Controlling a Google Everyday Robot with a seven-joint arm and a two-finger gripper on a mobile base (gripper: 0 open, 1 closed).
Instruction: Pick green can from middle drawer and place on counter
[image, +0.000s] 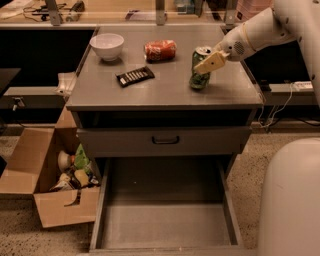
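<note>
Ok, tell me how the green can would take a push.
The green can stands upright on the counter, gripper at its top; narrow, so a high push likely tips it. Once down, its round body would probably roll.

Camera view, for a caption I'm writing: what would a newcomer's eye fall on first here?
First comes the small green drink can, standing upright near the right edge of the matt grey counter, with the robot's pale end effector right against its upper part. Below, the wide grey metal middle drawer stands pulled out, its floor bare.
</note>
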